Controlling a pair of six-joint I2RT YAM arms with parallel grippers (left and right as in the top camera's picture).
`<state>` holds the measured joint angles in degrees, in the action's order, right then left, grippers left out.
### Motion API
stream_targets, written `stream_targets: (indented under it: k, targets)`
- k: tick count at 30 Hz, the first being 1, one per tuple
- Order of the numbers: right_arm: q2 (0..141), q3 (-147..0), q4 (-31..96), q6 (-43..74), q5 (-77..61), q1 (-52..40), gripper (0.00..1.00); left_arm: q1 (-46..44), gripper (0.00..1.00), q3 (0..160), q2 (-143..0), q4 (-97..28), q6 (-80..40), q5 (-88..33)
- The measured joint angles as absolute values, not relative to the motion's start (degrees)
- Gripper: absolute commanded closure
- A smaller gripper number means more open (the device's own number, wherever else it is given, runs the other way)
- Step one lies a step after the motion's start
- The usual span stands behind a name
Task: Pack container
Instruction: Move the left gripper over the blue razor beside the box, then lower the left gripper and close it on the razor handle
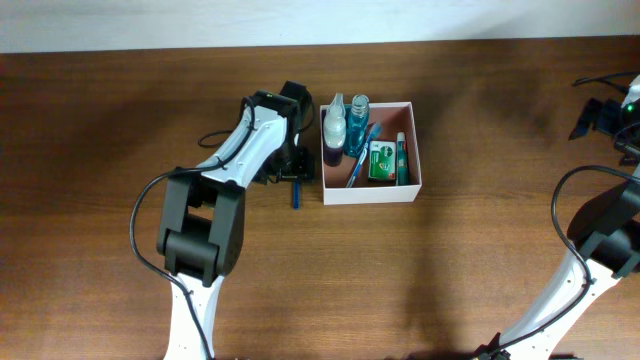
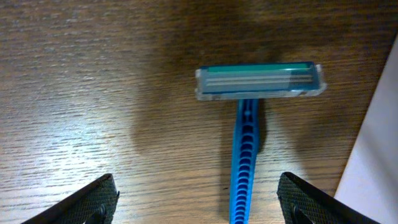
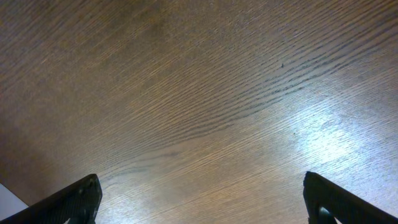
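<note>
Pick-up step: the left pincer (image 2: 200, 202) hovers, jaws apart, astride the blue plastic razor (image 2: 246, 149) lying on the wooden table (image 2: 93, 93) just beside the square white-walled container (image 1: 371, 194); the next move probably calls for lowering and closing on it.

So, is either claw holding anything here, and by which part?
Nothing is held. The left claw is open astride the blue razor lying on the table; the right claw is open above the table.

A dark brown wood-grain table (image 1: 470, 270) fills the scene; a pale wall strip (image 1: 200, 20) borders the table's far edge, glare brightening its grain.
</note>
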<state>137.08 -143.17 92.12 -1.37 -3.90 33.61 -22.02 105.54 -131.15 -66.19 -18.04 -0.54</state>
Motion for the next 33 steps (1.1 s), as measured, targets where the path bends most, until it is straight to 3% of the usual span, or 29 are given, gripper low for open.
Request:
stream_targets:
  k: [33]
  targets:
    - [137.1, -143.2, 92.1, -1.4, -3.9, 33.6, 0.01, -22.3, 0.16, 105.5, -131.3, -65.0, -19.6, 0.0]
